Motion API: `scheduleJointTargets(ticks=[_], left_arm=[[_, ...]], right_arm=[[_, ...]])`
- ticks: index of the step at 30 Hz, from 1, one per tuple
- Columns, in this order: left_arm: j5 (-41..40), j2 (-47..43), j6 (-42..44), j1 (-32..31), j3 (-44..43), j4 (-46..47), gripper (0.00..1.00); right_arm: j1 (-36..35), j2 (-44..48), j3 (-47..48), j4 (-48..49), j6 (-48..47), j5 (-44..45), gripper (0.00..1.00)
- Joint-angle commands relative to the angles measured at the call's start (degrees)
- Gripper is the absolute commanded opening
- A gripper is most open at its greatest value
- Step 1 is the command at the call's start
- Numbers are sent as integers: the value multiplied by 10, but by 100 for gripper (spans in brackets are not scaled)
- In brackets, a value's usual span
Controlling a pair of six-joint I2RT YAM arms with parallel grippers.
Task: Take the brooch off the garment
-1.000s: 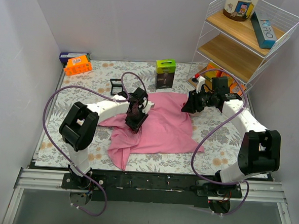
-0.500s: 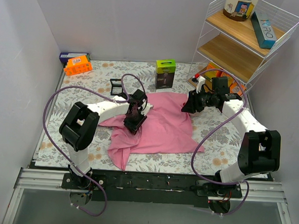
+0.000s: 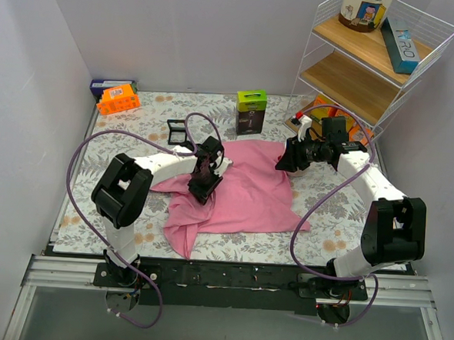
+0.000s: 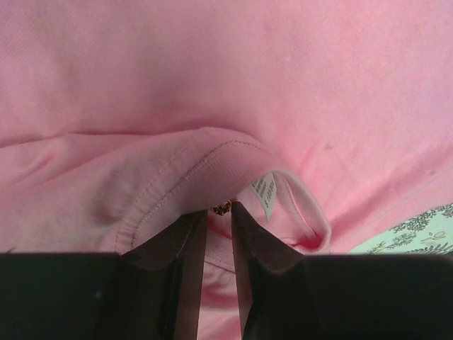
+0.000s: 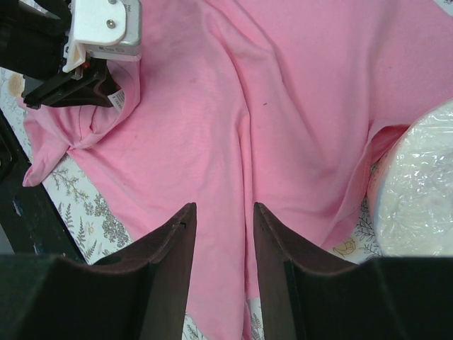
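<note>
The pink garment lies rumpled on the floral table cover. My left gripper is down at its collar on the left side. In the left wrist view the fingertips are nearly closed on a small gold brooch at the collar's edge, next to the white label. My right gripper hovers over the garment's far right edge. In the right wrist view it is open and empty above the pink cloth; the left gripper shows at the upper left there.
A green and black box stands behind the garment. An orange box sits at the back left, a black item near it. A wire shelf stands at the back right. A white wrapped roll lies by the garment's right edge.
My left gripper has shifted very slightly at the collar. The right arm has not moved.
</note>
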State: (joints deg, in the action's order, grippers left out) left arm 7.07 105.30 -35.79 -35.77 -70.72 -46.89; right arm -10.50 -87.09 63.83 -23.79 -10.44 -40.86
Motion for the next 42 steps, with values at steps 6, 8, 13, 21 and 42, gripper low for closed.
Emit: scheduleJointTargets(ticks=[6, 8, 13, 21, 42], left_arm=[[9, 4, 9, -5, -6, 3, 16], [9, 6, 9, -5, -9, 3, 16], [6, 9, 9, -5, -21, 2, 18], [-1, 5, 11, -11, -29, 0, 20], [-26, 5, 20, -17, -32, 5, 20]], right_arm=[[3, 8, 2, 9, -2, -6, 45], [3, 7, 2, 9, -1, -5, 45], [2, 5, 3, 9, -1, -6, 45], [2, 2, 5, 9, -1, -6, 45], [3, -3, 6, 8, -1, -10, 45]])
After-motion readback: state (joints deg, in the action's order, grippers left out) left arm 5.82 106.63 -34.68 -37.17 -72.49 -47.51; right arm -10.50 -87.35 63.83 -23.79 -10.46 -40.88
